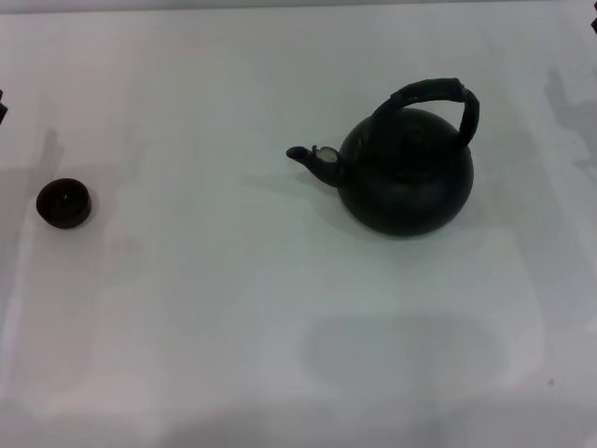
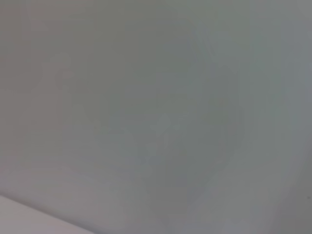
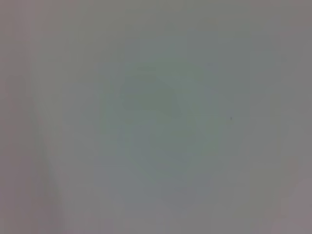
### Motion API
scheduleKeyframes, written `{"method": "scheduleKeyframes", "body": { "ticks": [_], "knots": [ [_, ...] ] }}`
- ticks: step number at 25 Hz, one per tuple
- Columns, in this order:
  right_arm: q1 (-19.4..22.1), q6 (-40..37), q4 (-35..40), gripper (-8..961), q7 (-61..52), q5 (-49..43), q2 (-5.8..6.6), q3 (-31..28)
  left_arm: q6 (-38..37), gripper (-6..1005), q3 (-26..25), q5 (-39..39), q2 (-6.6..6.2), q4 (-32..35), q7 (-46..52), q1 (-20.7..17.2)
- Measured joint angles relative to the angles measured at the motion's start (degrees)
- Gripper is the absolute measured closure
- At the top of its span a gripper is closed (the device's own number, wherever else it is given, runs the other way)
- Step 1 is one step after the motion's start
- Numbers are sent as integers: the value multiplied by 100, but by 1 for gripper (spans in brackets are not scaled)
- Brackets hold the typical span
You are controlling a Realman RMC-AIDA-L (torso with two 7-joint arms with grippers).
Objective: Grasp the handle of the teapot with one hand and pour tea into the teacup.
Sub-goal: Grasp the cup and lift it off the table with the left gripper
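Observation:
The black round teapot (image 1: 403, 177) stands upright on the white table, right of centre in the head view. Its short spout (image 1: 312, 161), with a small silvery spot, points left. Its thick black wrapped handle (image 1: 431, 98) arches over the top. The tiny dark teacup (image 1: 63, 203) sits on the table at the far left, well apart from the pot. Only the tips of the grippers show, at the head view's edges. Both wrist views show only bare pale surface.
The white table (image 1: 215, 308) fills the head view. A dark sliver (image 1: 3, 107) shows at the left edge and another (image 1: 593, 23) at the top right corner. Soft shadows lie on the table at the front and sides.

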State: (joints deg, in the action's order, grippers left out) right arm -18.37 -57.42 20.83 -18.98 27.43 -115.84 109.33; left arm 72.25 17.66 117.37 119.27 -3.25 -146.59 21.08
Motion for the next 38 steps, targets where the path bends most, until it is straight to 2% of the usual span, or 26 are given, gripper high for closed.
{"method": "scheduleKeyframes", "body": {
  "ticks": [10,14,19,29,38],
  "knots": [
    [-31,28,0,229,0,1,0,22,9,123,0,-111,8,-7,-42,1],
    [-26,30,0,229,0,1,0,15,8,123,0,-521,0,-9,-44,-9],
    [-34,33,-1,229,0,-1,4,1,83,123,0,-1184,4,-12,-45,-213],
    [-280,48,-158,230,0,-2,22,-9,502,124,4,-1511,11,-142,-58,-863],
    [-295,48,-199,230,0,-1,23,29,237,124,8,-2086,2,-153,-376,-820]
  ]
}}
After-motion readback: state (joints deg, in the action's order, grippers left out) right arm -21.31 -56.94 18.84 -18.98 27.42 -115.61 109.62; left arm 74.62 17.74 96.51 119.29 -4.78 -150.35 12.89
